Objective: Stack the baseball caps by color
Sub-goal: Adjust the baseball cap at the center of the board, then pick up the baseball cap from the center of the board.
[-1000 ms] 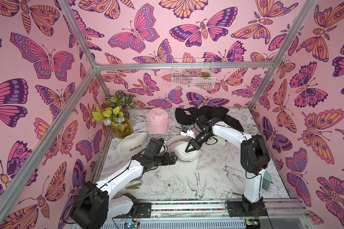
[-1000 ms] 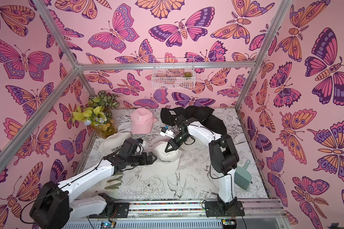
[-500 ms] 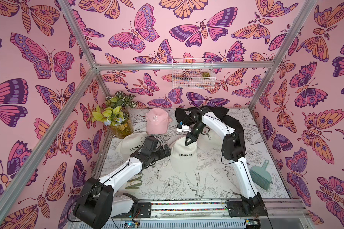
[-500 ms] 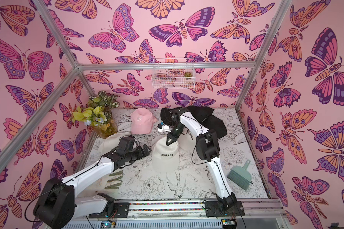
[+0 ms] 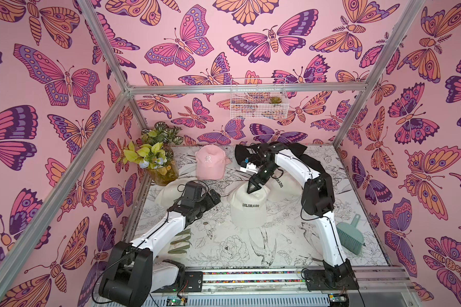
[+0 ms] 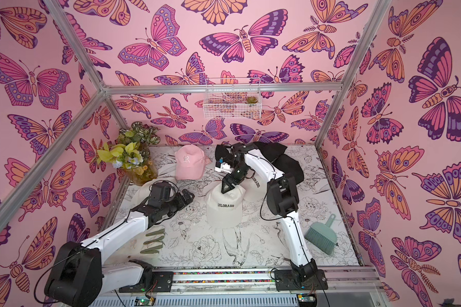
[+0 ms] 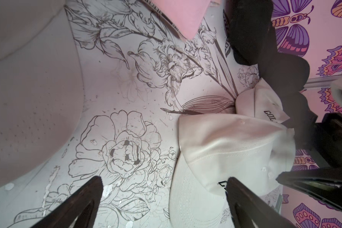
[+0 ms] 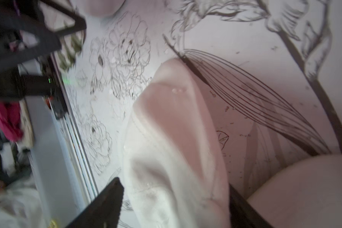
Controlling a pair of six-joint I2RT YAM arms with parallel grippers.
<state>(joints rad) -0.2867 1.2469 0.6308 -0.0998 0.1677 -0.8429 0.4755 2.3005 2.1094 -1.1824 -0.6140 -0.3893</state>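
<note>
Hands both spread. Right hand straddles the rear crown of the front cream cap, which lies in the middle of the desk, touching a second cream cap behind it. Left hand hovers just beside a third cream cap. Pink cap and black caps lie at the back.

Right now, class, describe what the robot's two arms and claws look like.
The left arm and right arm have white links joined by bulky black joints, with thin black cables alongside. The left claw and right claw are black, with pointed triangular fingers.
</note>
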